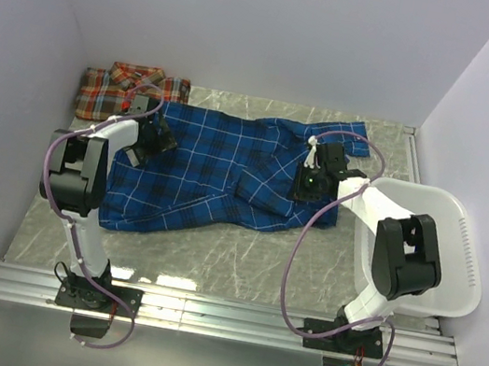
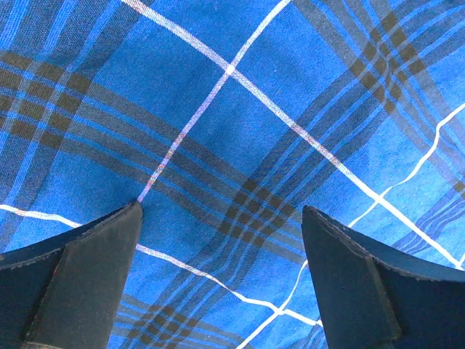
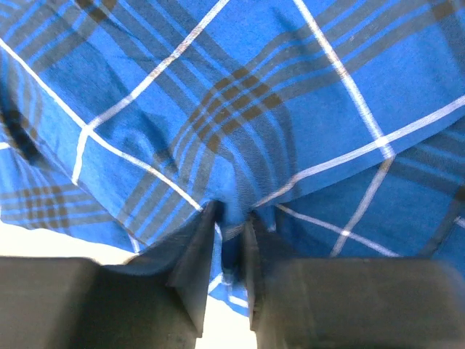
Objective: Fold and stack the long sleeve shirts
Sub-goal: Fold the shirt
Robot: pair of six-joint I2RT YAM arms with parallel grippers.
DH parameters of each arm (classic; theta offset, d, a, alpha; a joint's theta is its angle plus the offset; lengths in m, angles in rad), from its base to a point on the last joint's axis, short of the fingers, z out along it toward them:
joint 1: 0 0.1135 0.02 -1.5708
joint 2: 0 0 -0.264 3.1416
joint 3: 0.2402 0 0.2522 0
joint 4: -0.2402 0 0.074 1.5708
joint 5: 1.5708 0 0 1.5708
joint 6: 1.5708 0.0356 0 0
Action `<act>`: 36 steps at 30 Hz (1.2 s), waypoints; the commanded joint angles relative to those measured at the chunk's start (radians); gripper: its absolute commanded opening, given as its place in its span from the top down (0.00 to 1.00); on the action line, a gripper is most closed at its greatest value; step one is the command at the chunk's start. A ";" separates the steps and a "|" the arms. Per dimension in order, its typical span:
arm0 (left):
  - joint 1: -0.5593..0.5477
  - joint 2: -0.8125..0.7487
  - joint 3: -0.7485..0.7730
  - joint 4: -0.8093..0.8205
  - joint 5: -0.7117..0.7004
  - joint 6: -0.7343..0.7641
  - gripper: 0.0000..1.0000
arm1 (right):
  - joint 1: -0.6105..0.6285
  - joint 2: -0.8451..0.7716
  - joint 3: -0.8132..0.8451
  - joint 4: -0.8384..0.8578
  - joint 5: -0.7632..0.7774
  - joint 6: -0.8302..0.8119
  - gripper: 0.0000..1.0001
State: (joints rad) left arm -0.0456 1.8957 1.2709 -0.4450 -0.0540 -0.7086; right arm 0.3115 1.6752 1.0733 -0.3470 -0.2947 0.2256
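- Royal blue plaid cloth shirt (image 1: 198, 175) with thin white and dark checks: lies spread out, rumpled, across the middle of the grey marble-patterned table (image 1: 240, 263), from the left arm's side to the right arm's side. One sleeve reaches toward the far right corner.
- Left gripper (image 2: 221, 211): positioned over the left part of the royal blue plaid cloth shirt. The jaws are released and stand wide apart (nothing sits between them). The dark fingers (image 2: 94, 269) frame flat cloth in the left wrist view. Whether the tips touch the fabric cannot be told.
- Right gripper (image 3: 231, 214): positioned at the right part of the same shirt, near the sleeve. The jaws are clenched on a small raised fold of the blue cloth, which is pinched between the two fingers (image 3: 192, 262) (the right wrist view shows this, with pale surface below the shirt's edge).
- White plastic basket (image 1: 469, 251), rectangular with a slotted side: stands at the table's right edge, just beside the right arm.
- Red-orange plaid cloth shirt (image 1: 109, 88) with dark and cream checks: lies folded in the far left corner, just beside the blue shirt's far edge.
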 commanded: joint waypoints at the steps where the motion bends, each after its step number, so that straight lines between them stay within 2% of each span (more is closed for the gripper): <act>1: 0.009 0.026 -0.008 0.019 -0.024 -0.017 0.01 | 0.003 -0.043 0.011 0.016 0.045 0.018 0.88; 4: 0.027 0.029 -0.019 0.017 -0.021 -0.035 0.02 | 0.001 -0.092 -0.007 -0.012 0.109 0.041 0.91; 5: 0.032 0.034 -0.022 0.015 -0.021 -0.045 0.02 | 0.000 -0.107 -0.015 -0.021 0.129 0.053 1.00; 18: 0.075 0.052 -0.028 0.015 0.000 -0.069 0.02 | -0.022 -0.419 -0.257 -0.090 0.290 0.317 1.00; 25: 0.084 0.023 -0.010 0.005 0.005 -0.057 0.01 | -0.025 -0.442 -0.282 -0.158 0.384 0.327 0.89; 31: 0.084 -0.079 0.073 -0.037 0.016 -0.045 0.01 | -0.025 -0.459 -0.283 -0.158 0.385 0.322 0.88; 36: 0.085 -0.245 0.107 -0.115 -0.039 -0.061 0.01 | -0.025 -0.445 -0.282 -0.129 0.356 0.322 0.88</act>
State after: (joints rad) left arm 0.0357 1.8191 1.3178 -0.5087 -0.0399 -0.7719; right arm 0.2943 1.2453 0.7895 -0.4953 0.0448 0.5423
